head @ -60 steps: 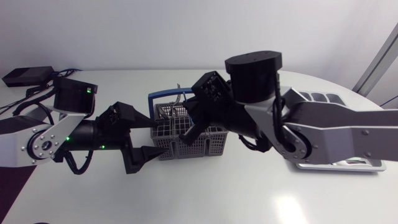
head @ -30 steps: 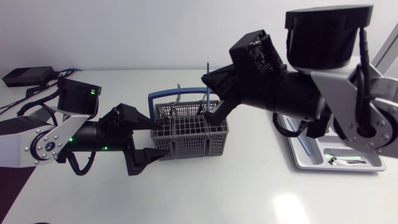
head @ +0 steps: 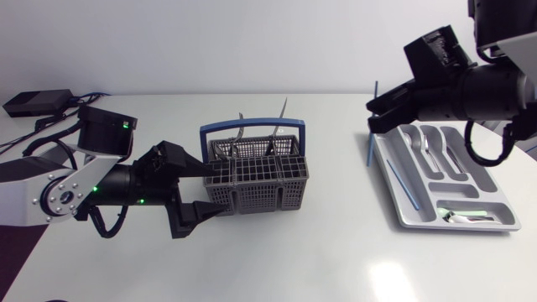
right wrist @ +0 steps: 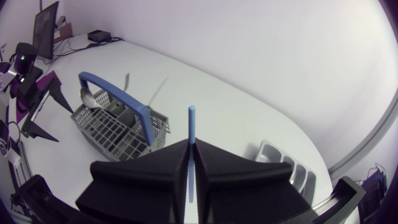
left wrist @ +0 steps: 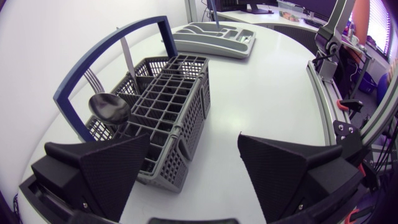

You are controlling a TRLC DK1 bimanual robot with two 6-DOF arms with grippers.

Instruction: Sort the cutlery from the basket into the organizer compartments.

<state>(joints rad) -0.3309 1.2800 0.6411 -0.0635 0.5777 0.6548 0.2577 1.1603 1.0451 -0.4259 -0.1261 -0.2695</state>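
Cutlery is seen standing in the grey mesh basket [head: 260, 180], which is placed near the middle of the white tabletop [head: 319, 260] with its blue hoop handle [head: 252, 127] raised upright. A spoon [left wrist: 109, 107] and a fork [left wrist: 92, 77] are leaned by the handle at the basket end nearest the left gripper [head: 216, 190]. More thin metal stems are seen rising at the basket's far side. The left gripper is held low at the basket's left end with its jaws spread wide. One finger is laid against the basket's corner and the other is kept apart from it over bare tabletop, so nothing is clasped.

The organizer [head: 470, 189], a grey tray, is set by the right edge of the tabletop. A spoon, a fork and a knife are lodged in its far compartments, and a thin blue piece [head: 403, 186] is laid in the long compartment along its left side. A small shiny item in the crosswise near compartment cannot be identified.

The right gripper [head: 375, 117] is held above the tabletop, just beside the organizer's far left corner. Its jaws are closed tight on a thin blue stick [head: 370, 151], which is pinched from both sides and kept upright. The stick's upper end projects above the fingers and its lower end hangs below them. Whether that lower end touches anything cannot be told.
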